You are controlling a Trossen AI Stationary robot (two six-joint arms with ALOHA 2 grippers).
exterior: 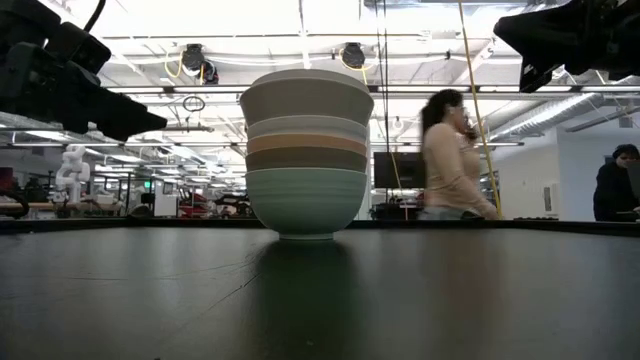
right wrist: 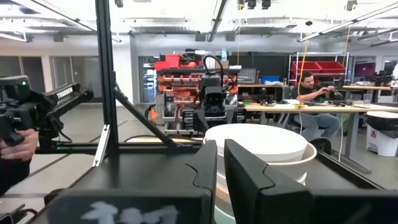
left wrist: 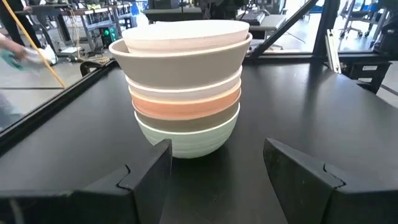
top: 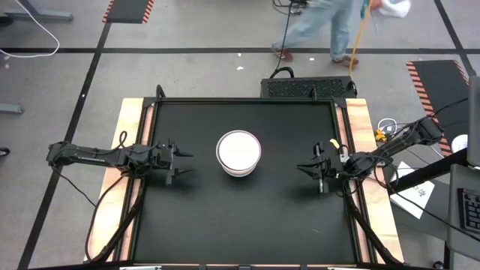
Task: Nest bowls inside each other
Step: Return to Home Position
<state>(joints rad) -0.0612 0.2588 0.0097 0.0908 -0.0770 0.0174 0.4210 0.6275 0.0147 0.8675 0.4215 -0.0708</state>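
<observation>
Nesting bowls [top: 238, 152], white inside beige-grey

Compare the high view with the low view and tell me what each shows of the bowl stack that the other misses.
Only the high view shows the top white bowl from inside and the gaps between it and the left claw and right claw. Only the low view shows the side: the mint green bowl at the bottom, other rims banded above. Both show one upright stack on the black table.
</observation>
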